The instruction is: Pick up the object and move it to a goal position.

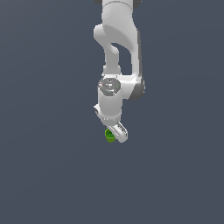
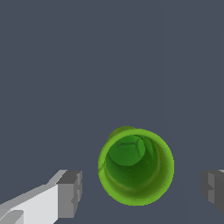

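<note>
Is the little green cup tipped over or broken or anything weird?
Nothing stands out. The green cup looks whole and stands mouth up, with its hollow inside showing and empty in the wrist view. It sits between the fingertips of the gripper, which are apart with a gap on each side of it.

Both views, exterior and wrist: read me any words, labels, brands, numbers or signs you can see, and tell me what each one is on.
None: no readable text in either view.
Green cup: plain, only darker mottling inside.
Gripper and white arm: no lettering visible.
Round grey cap on the wrist: faint marks, too small to read.
</note>
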`<state>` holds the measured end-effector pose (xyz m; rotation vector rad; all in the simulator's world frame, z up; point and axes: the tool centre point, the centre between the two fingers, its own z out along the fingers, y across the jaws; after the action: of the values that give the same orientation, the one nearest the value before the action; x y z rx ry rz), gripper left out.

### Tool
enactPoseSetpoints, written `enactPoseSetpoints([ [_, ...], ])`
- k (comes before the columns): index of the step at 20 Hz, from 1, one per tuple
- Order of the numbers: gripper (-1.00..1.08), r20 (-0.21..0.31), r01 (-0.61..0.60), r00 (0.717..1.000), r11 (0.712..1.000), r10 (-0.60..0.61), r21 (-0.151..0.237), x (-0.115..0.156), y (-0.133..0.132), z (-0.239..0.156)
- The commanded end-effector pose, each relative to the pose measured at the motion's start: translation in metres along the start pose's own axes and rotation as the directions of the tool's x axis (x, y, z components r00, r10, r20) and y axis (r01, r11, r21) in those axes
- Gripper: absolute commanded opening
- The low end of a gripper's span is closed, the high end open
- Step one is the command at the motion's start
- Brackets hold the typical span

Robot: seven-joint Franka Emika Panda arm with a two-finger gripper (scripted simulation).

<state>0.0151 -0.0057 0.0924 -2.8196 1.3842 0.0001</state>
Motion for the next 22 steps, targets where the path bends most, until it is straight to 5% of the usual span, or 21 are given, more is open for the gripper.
enactPoseSetpoints([
  [1, 1.0, 0.0, 0.0, 1.0, 1.0, 0.0, 0.0, 0.0, 0.0, 0.003],
  [15, 1.0, 0.0, -0.004, 1.0, 1.0, 0.004, -0.001, 0.0, 0.0, 0.05],
  [16, -1.0, 0.0, -0.004, 1.0, 1.0, 0.004, -0.001, 0.0, 0.0, 0.05],
  [22, -1.0, 0.0, -0.004, 1.0, 1.0, 0.004, -0.001, 0.0, 0.0, 0.05],
])
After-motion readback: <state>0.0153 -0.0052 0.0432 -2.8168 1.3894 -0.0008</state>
